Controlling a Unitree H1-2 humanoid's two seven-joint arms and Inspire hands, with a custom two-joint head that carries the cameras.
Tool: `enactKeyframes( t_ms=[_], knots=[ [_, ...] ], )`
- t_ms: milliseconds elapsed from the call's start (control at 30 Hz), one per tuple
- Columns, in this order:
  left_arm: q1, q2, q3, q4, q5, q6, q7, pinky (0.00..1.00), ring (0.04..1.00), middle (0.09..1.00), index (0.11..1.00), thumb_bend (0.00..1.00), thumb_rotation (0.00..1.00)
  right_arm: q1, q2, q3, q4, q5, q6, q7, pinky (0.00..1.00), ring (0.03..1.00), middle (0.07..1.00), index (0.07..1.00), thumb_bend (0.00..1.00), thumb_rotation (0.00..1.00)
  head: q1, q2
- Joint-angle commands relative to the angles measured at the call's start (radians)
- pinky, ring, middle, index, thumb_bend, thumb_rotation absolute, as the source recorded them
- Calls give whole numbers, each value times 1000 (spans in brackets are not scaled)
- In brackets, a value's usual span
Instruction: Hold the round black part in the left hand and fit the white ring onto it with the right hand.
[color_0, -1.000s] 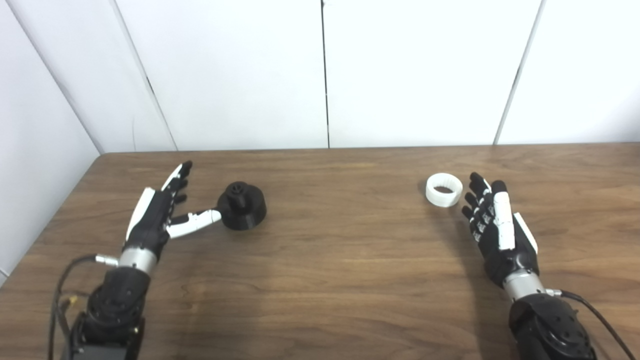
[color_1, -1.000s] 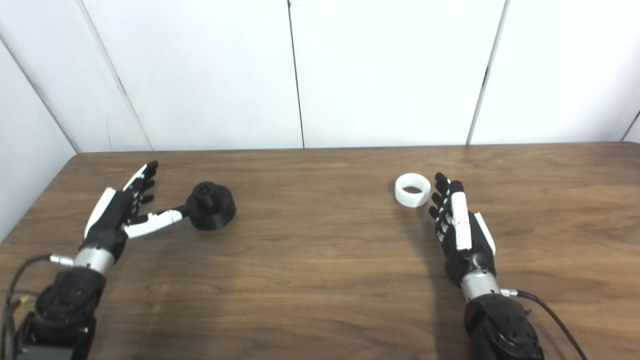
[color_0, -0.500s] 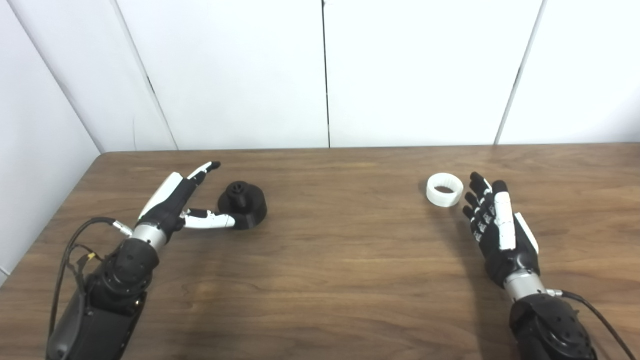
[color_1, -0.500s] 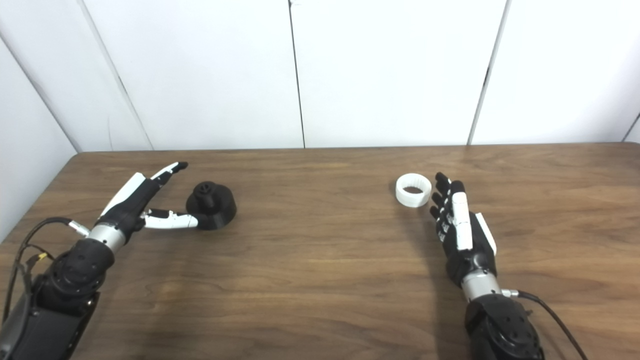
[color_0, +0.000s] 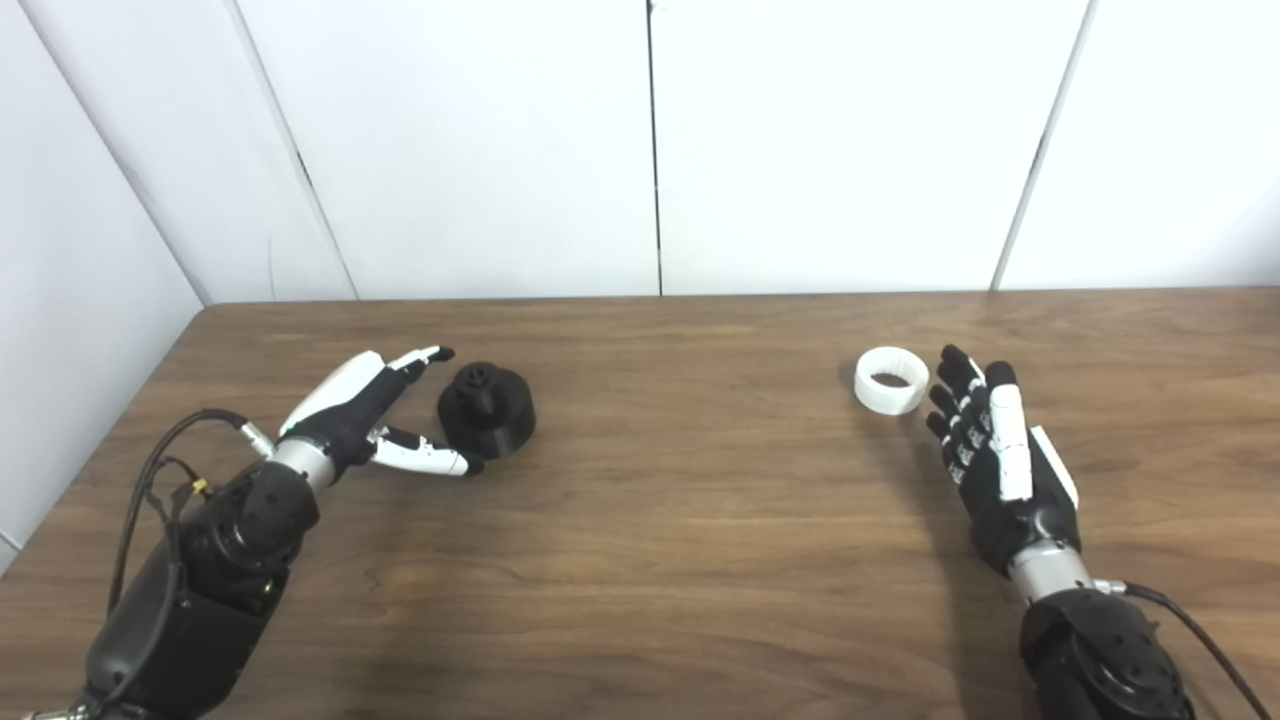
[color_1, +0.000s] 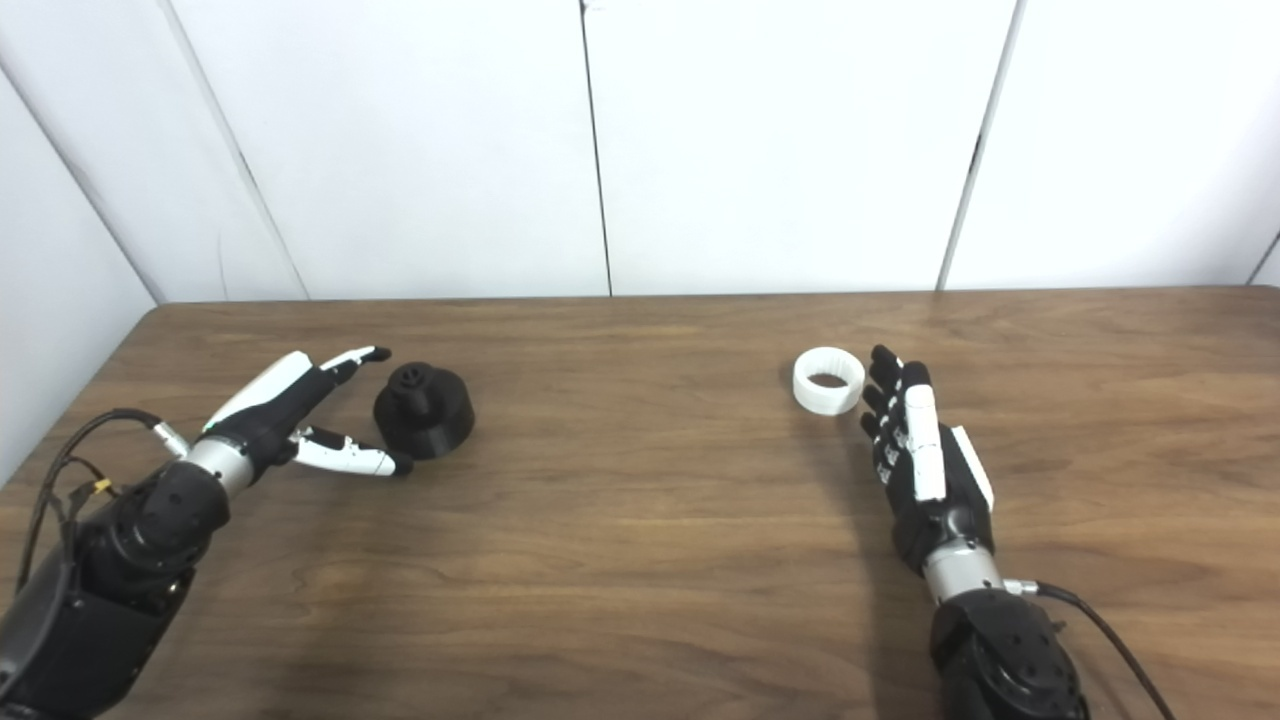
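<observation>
The round black part (color_0: 487, 410) stands on the wooden table (color_0: 680, 520) at the left, a knob on its top. My left hand (color_0: 365, 415) is open beside it on its left, fingers stretched behind it and thumb reaching along its front edge. It holds nothing. The white ring (color_0: 890, 379) lies flat on the table at the right. My right hand (color_0: 990, 445) is open, its fingertips just right of the ring and apart from it. The right eye view shows the same: the part (color_1: 424, 410), the ring (color_1: 828, 379), the left hand (color_1: 290, 420) and the right hand (color_1: 920, 450).
White wall panels (color_0: 650, 150) stand along the table's far edge. The table's left edge (color_0: 110, 440) runs close to my left arm. Cables trail from both wrists.
My left hand has swung rightwards and lowered around the black part, fingers going behind it and thumb moving to its front. The right hand and the ring have not moved.
</observation>
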Motion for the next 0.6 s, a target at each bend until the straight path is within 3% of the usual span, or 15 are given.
enactKeyframes(
  t_ms=[0,567],
  knots=[
    [-51,30,16,3,15,-14,9,994,1000,1000,932,1000,271,-32,-2,-2,-37,4,-34,3,1000,987,985,952,600,1000,1,1],
    [-89,20,2,123,42,-77,35,987,1000,1000,932,1000,309,-29,-11,5,-28,-1,-42,10,1000,980,975,951,598,1000,1,-5]
  ],
)
